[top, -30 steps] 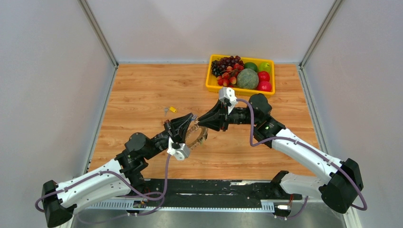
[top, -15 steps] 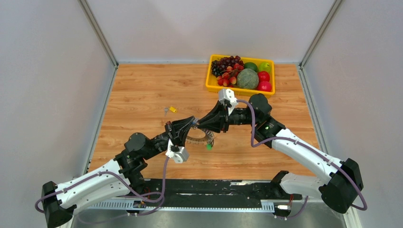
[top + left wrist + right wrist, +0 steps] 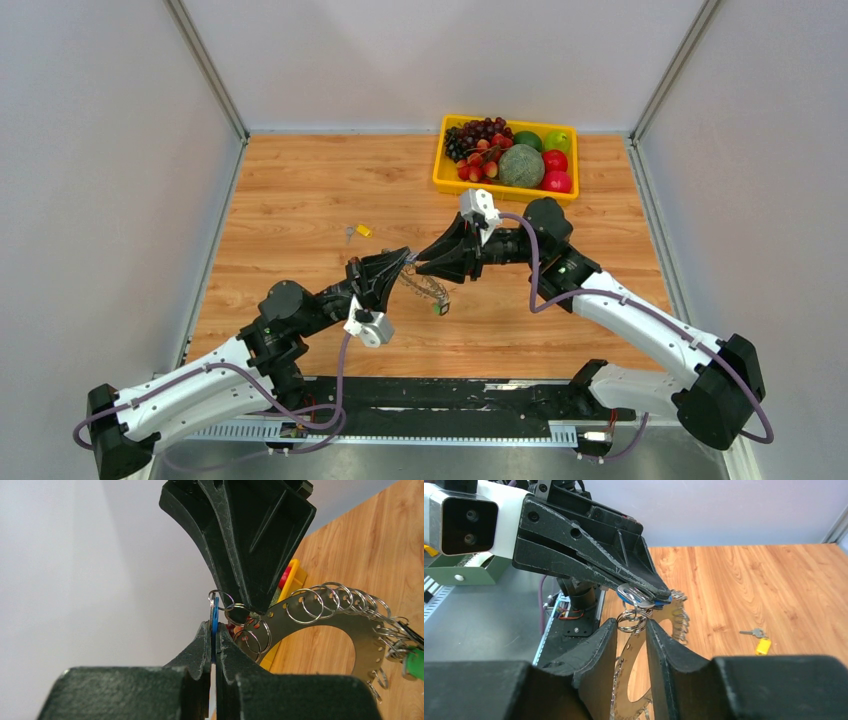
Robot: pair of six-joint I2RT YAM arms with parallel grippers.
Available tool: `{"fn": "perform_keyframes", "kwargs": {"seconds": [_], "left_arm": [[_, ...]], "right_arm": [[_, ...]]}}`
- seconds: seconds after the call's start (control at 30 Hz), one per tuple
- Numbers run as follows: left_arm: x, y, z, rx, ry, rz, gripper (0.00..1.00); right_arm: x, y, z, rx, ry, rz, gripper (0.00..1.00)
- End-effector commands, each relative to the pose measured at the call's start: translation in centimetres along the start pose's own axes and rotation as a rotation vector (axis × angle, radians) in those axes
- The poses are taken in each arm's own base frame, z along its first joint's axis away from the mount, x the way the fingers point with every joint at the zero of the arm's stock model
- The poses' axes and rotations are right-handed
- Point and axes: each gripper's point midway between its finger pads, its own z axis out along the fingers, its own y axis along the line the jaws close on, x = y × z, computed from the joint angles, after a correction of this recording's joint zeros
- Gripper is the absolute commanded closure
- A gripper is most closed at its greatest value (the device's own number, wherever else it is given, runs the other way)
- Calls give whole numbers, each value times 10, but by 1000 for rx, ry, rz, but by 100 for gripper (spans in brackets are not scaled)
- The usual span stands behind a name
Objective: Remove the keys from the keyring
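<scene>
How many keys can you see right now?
3: yellow-headed key lying on the table, blue-headed key pinched in the left gripper, green-headed key hanging on the keyring. Others may hide among its loops.

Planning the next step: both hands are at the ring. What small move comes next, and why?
Probably the left hand pulls slightly away: it clamps the blue key, which hangs linked to the keyring between the right hand's part-open fingers.

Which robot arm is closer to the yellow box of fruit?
The right arm. Its wrist sits just this side of the yellow tray. The left arm reaches in from the near left, clearly farther away.
</scene>
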Motion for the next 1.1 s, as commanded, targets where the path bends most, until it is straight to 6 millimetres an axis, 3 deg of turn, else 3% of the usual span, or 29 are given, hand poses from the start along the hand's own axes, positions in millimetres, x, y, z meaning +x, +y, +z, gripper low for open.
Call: {"fn": "perform_keyframes", "kwargs": {"seconds": [0.0, 0.2, 0.5, 0.77, 1.07], "left_arm": [[-28, 30, 0, -75, -91, 5, 100], [-27, 29, 0, -74, -90, 4, 100], [-32, 29, 0, -69, -110, 1, 100], [-30, 32, -1, -87, -100, 1, 100], [-20, 36, 0, -118, -54, 6, 100]], "right_arm": [[-20, 5, -10, 39, -50, -117, 66], [-23, -1, -19, 108, -62, -163, 64], [-18, -25, -17, 210, -57, -146, 73], [-12, -15, -1, 91, -44, -83, 73], [-16, -1, 1, 22, -64, -84, 73]]}}
